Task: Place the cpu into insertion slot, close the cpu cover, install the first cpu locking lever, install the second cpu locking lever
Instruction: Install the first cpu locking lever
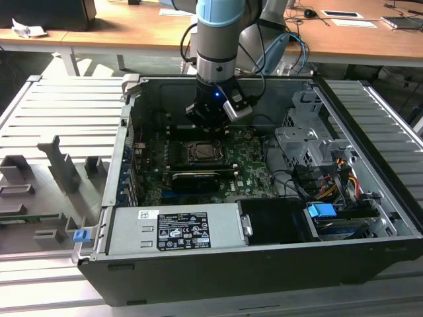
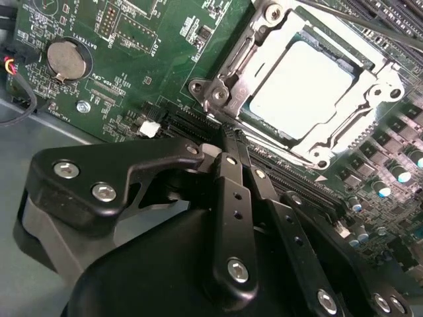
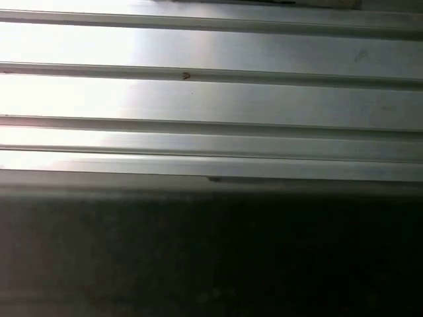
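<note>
Open computer case (image 1: 370,218) lying on a ribbed metal bench (image 1: 59,112); green motherboard (image 1: 251,173) on its floor. Arm (image 1: 217,46) reaches down into the case from the far wall side.

Gripper (image 2: 228,135): in the second wrist view the two black fingers (image 2: 232,198) run together to a point, tips touching or very nearly so, nothing between them. Tips sit just beside one corner of the socket frame, over the black slot strip that borders it; whether they touch the board cannot be told. In the exterior view the gripper (image 1: 210,122) hangs near the far edge of the motherboard, just behind the socket.

Cpu (image 2: 301,82): lying flat in the insertion slot (image 1: 205,153), pale metal face up, seen through the window of the frame plate.

Cpu cover (image 2: 370,109): silver frame plate down over the chip, its rim around all sides of the face. Screw heads visible at its corners (image 2: 274,12).

Other items: round coin battery (image 2: 66,59) near a corner of the board, well apart from the socket; long black card (image 1: 197,178) just in front of the socket in the exterior view; power supply box (image 1: 175,228) along the near wall of the case; cables and a blue connector (image 1: 322,211) at the exterior view's right.

First wrist view: ribbed metal panel (image 3: 211,99) above a dark band.
</note>
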You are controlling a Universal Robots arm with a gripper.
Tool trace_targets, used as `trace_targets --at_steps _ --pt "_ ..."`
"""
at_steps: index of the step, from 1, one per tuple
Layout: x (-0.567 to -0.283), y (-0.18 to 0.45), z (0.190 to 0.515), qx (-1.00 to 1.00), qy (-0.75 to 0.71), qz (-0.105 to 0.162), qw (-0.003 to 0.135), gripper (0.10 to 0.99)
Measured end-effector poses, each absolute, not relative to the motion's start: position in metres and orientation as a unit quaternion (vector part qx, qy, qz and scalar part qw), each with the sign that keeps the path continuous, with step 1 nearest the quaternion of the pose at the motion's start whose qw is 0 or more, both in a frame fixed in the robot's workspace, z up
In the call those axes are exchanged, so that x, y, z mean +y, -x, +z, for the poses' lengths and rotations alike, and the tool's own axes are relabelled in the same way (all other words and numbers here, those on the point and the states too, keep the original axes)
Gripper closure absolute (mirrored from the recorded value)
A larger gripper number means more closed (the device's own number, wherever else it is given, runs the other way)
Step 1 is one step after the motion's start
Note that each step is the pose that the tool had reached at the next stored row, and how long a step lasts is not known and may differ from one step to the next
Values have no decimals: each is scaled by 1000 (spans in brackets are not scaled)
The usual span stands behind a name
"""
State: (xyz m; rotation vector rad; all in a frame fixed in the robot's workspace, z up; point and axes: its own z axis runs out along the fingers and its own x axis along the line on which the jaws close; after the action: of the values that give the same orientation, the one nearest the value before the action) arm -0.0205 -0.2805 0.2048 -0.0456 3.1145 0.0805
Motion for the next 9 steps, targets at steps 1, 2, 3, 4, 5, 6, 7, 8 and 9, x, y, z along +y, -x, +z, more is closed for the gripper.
trace_targets --at_steps 1,2,3,4,5,6,7,8,9 --pt "-281 20 205 1000 15 23 13 980" --pt "-281 20 204 1000 15 21 13 980" --pt "-281 20 203 1000 15 20 13 980" --pt "-280 20 202 1000 15 20 13 980" --pt "-281 20 202 1000 15 20 13 980" --pt "-281 20 202 1000 15 20 13 980" --pt "-281 20 202 1000 15 22 13 980" --pt "-281 20 202 1000 15 23 13 980" --pt "-280 20 202 1000 15 23 13 980"
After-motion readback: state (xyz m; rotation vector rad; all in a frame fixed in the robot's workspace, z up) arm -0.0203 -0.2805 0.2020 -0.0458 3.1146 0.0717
